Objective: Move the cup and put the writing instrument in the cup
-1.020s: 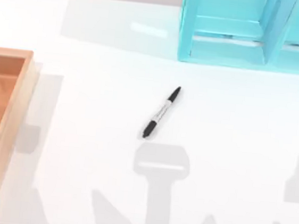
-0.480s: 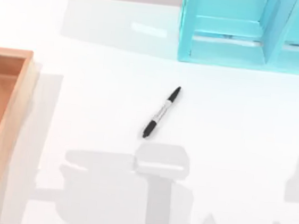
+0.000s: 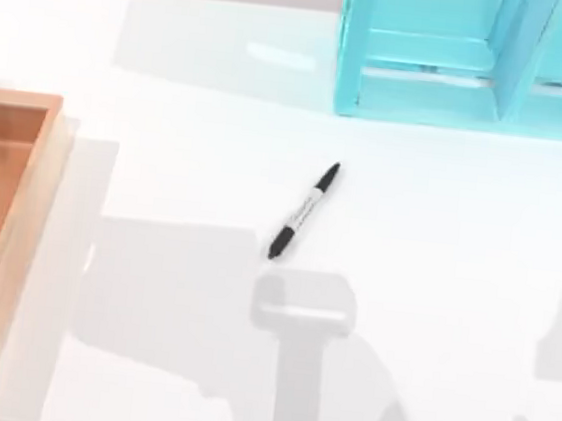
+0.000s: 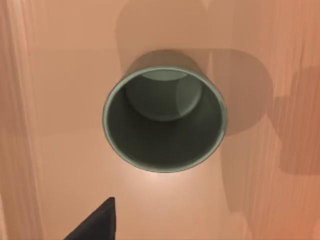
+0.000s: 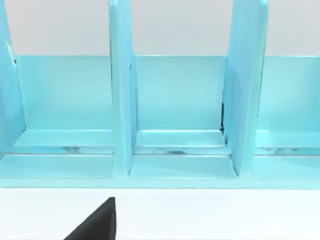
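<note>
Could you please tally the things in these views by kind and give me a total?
Cup: 1
Marker pen: 1
Wooden tray: 1
Light blue divided rack: 1
Total: 4

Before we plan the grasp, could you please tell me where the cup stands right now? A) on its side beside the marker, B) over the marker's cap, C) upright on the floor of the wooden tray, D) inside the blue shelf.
C: the left wrist view looks straight down into the open cup, which stands on the wooden tray.
</note>
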Controlling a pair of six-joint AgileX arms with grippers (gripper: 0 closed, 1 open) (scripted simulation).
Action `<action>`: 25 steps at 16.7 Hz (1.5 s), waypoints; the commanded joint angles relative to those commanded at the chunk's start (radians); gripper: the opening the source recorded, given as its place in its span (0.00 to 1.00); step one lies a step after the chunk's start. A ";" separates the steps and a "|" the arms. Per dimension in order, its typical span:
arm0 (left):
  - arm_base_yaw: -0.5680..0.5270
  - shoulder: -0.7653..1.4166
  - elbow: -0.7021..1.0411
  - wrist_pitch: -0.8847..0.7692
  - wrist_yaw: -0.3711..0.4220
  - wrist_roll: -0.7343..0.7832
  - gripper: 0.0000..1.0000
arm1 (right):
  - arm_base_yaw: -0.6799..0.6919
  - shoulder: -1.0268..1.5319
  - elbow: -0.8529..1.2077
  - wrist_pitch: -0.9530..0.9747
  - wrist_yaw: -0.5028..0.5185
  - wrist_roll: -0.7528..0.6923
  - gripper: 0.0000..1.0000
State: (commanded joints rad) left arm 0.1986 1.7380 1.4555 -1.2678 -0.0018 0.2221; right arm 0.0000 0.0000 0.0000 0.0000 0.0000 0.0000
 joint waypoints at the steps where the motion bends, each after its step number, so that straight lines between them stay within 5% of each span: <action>1: 0.002 0.016 0.014 -0.012 0.000 0.002 1.00 | 0.000 0.000 0.000 0.000 0.000 0.000 1.00; 9: -0.001 0.026 0.004 0.001 0.000 0.002 1.00 | 0.000 0.000 0.000 0.000 0.000 0.000 1.00; 17: 0.006 0.104 -0.243 0.333 0.000 0.008 1.00 | 0.000 0.000 0.000 0.000 0.000 0.000 1.00; 23: 0.007 0.116 -0.275 0.369 0.000 0.009 1.00 | 0.000 0.000 0.000 0.000 0.000 0.000 1.00; 25: 0.007 0.116 -0.275 0.369 0.000 0.009 0.85 | 0.000 0.000 0.000 0.000 0.000 0.000 1.00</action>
State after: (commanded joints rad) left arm 0.2052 1.8536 1.1810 -0.8986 -0.0017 0.2316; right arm 0.0000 0.0000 0.0000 0.0000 0.0000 0.0000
